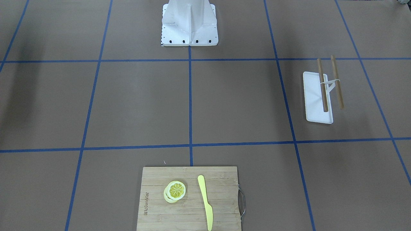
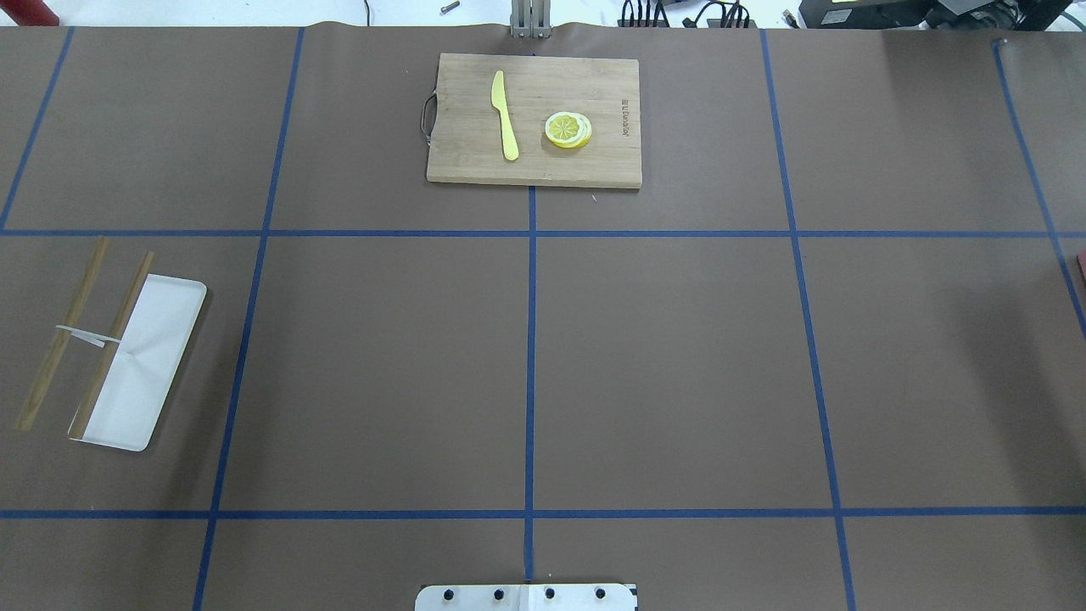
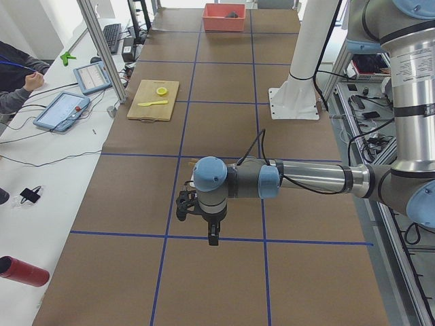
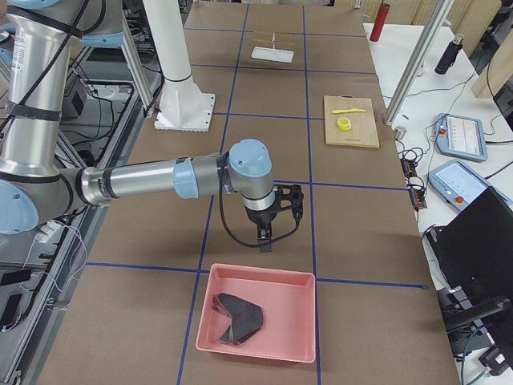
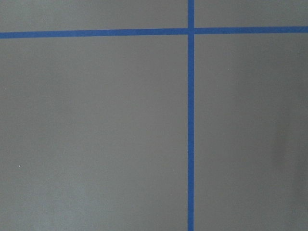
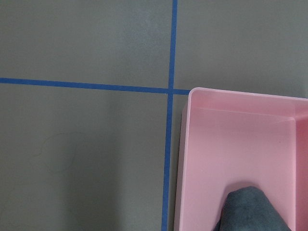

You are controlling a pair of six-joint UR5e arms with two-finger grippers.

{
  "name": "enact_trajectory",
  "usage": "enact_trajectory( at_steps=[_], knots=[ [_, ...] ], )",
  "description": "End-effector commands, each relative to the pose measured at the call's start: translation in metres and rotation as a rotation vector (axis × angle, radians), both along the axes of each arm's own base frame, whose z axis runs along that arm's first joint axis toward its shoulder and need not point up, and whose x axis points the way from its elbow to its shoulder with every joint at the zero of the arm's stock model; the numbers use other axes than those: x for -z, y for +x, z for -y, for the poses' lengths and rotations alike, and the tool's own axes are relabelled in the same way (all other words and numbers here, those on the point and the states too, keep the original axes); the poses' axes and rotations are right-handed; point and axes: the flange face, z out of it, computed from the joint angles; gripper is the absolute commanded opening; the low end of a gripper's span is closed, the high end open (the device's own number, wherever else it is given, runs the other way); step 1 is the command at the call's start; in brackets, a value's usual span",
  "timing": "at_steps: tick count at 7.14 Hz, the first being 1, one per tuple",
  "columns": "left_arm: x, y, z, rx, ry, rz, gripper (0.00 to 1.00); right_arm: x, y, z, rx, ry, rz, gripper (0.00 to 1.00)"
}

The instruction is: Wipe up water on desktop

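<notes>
The desktop is a flat brown surface with a grid of blue tape lines. No water is plain on it; a faint curved outline shows in the right wrist view. A pink tray holds a dark grey cloth, also seen in the right wrist view. My right gripper hangs above the desktop just before that tray, finger state unclear. My left gripper hovers over a tape line, finger state unclear. Neither gripper shows in the overhead, front or wrist views.
A bamboo cutting board with a lemon slice and a yellow knife lies at the far middle. A white tray with chopsticks lies on my left. The white robot pedestal stands mid-table.
</notes>
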Motion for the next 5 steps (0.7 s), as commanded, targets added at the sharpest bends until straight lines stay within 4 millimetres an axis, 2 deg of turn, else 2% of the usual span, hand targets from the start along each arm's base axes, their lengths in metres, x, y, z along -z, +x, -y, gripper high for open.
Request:
enact_trajectory(
  at_steps=[1, 5],
  knots=[
    [0.0, 0.0, 0.0, 0.0, 0.0, 0.0, 0.99, 0.0028, -0.0002, -0.0005, 0.0, 0.006, 0.003, 1.0],
    [-0.0007, -0.0006, -0.0003, 0.001, 0.005, 0.001, 0.99, 0.0051, -0.0027, -0.0016, 0.007, 0.007, 0.004, 1.0]
  ],
)
